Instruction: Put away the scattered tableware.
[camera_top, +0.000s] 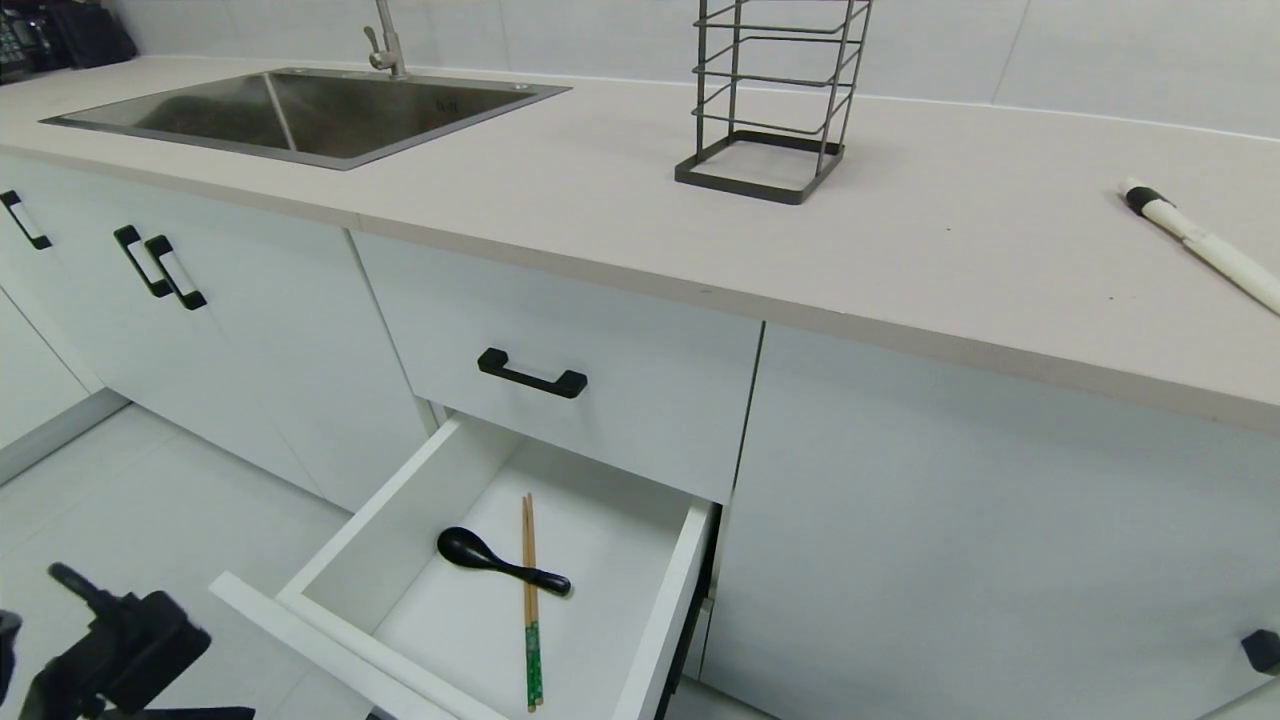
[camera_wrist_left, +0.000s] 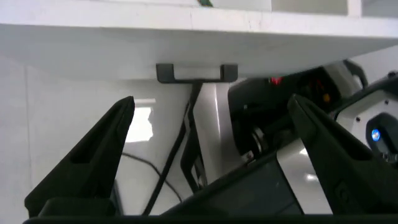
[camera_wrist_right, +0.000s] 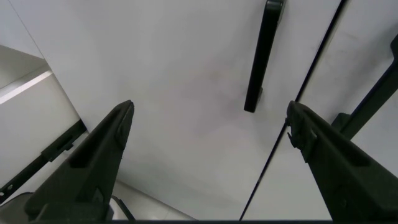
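Note:
The lower drawer (camera_top: 340, 545) stands pulled out. Inside it a black spoon (camera_top: 500, 562) lies across the floor beside a pair of wooden chopsticks (camera_top: 531, 600) with green ends. A white-handled utensil with a black band (camera_top: 1200, 242) lies on the countertop at the far right. My left gripper (camera_wrist_left: 211, 102) is open and holds nothing; it sits low, in front of and above the drawer's front panel, looking down at its black handle (camera_wrist_left: 196, 73). My right gripper (camera_wrist_right: 209, 107) is open too, facing a white cabinet door with a black handle (camera_wrist_right: 264, 56).
A steel sink (camera_top: 300, 110) with a tap is set in the countertop at the back left. A dark wire rack (camera_top: 770, 100) stands mid-counter. The upper drawer with a black handle (camera_top: 532, 374) is closed above the open one. Closed cabinet doors flank both sides.

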